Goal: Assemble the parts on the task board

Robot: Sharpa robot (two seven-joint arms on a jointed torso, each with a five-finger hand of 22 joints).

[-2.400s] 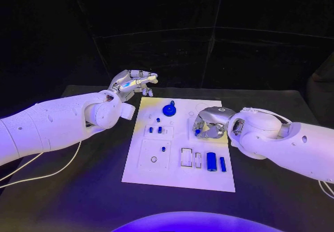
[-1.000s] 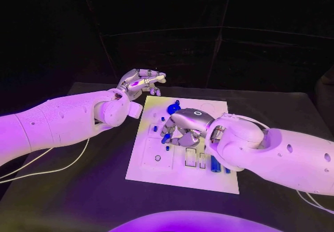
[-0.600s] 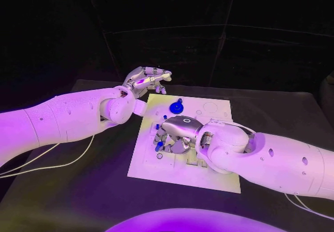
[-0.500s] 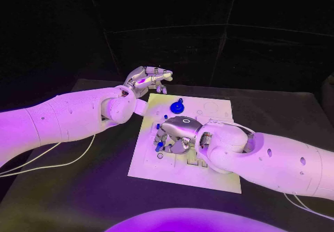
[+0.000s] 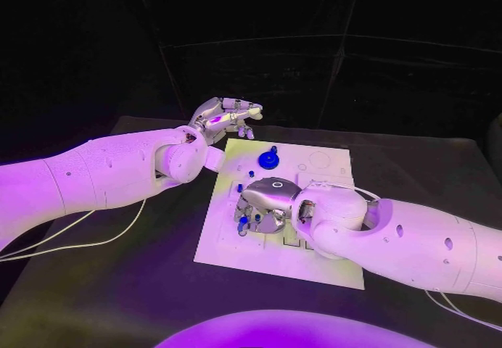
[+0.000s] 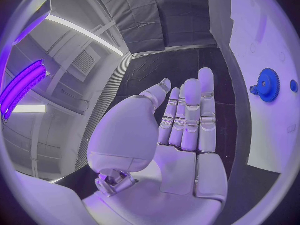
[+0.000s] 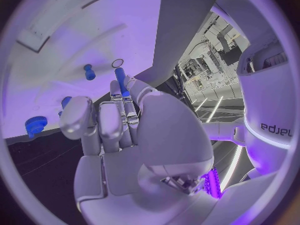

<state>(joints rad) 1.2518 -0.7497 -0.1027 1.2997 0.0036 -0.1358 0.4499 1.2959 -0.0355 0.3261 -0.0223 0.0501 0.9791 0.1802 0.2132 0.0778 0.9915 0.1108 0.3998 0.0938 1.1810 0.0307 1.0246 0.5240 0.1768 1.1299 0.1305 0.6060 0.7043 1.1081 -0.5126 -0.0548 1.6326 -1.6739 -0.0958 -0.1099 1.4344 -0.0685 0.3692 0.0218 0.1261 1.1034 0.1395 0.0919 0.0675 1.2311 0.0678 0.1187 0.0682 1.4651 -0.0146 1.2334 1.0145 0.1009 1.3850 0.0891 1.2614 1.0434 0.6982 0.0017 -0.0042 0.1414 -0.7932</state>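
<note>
On the left I see my left hand (image 5: 225, 116) held up just past the far left corner of the board (image 5: 324, 261). It holds nothing. In the left wrist view the hand (image 6: 181, 135) is partly closed, with its fingers (image 6: 206, 110) bent and close side by side, and the thumb a little apart. From there I can see the edge of the board (image 6: 265, 135) and a blue gear (image 6: 269, 85) lying on it, well away from this hand.

In the middle of the black table (image 5: 125, 290) is the white board. The gear (image 5: 269, 160) sits near the far end of it. A tiny blue peg (image 5: 251, 174) stands a bit closer to me than the gear.

Next comes my right hand (image 5: 264, 205). It is low over the left middle part of the board, with the palm facing down. In the right wrist view this hand (image 7: 119, 120) pinches a thin blue pin (image 7: 120, 82) at its fingertips (image 7: 115, 92). The pin (image 5: 244, 220) points down at the board, close to a small ring-shaped hole (image 7: 117, 63). I cannot tell if the pin touches the board. Another short blue peg (image 7: 89, 72) stands beside the hole. A round blue part (image 7: 35, 125) sits near the board's edge.
</note>
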